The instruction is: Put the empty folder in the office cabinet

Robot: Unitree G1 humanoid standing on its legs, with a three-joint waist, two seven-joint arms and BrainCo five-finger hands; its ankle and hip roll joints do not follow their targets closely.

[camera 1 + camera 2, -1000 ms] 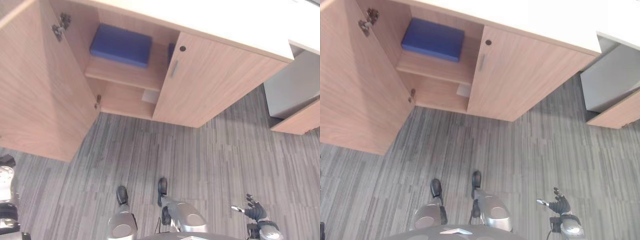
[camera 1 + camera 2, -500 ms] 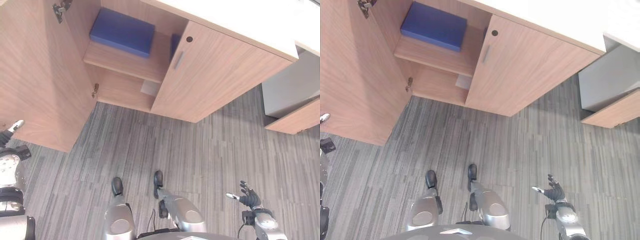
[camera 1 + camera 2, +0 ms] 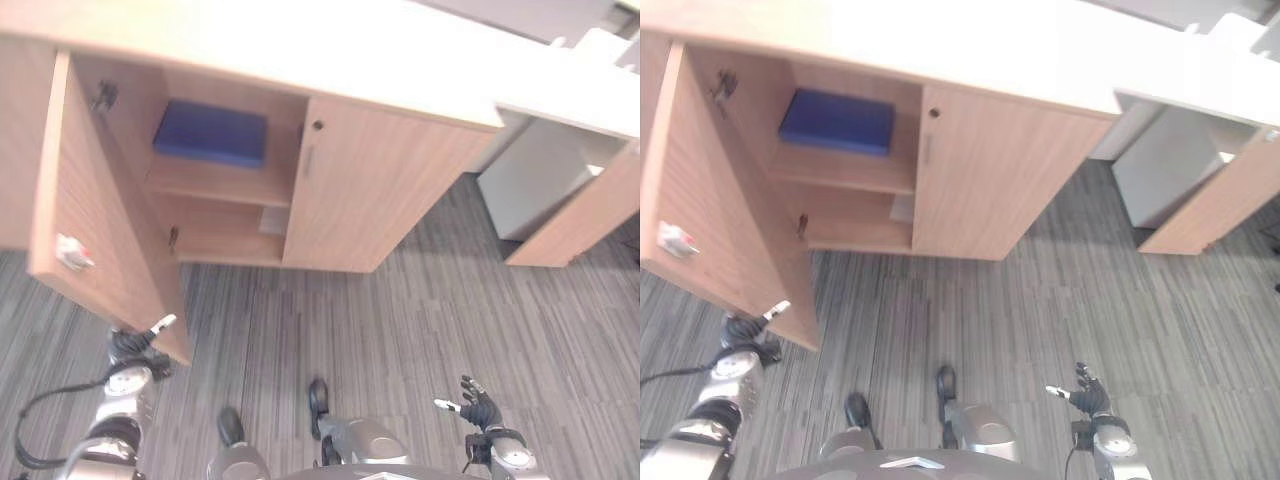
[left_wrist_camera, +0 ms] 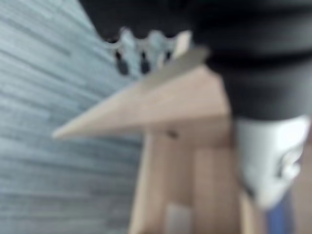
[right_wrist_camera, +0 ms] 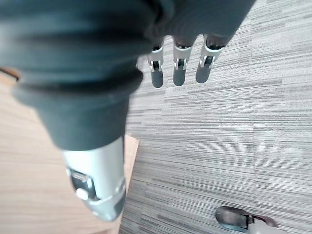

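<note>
Standing back from a low wooden cabinet (image 3: 390, 190), the robot looks down on it from farther off than a second ago; the whole view has shifted, so the camera has moved, and the left door has swung partway towards shut. The cabinet's left door (image 3: 105, 235) hangs open, and the right door (image 3: 385, 190) is closed. A blue folder (image 3: 210, 133) lies flat on the upper shelf (image 3: 215, 180) inside the open half, and the lower shelf beneath it looks nearly bare.

The left hand (image 3: 135, 345) has come into view by the bottom corner of the open door, where a second ago it sat at the picture's edge. Its fingers look straight and relaxed, holding nothing, and whether they touch the door cannot be told. The right hand (image 3: 475, 408) hangs low at the robot's right side over the grey striped carpet (image 3: 400, 320), fingers spread and empty, much as before.

With the folder already resting on the shelf and both hands free, the placing appears done. Closing the open door would likely be all that remains, and the left hand is well placed for that.
</note>
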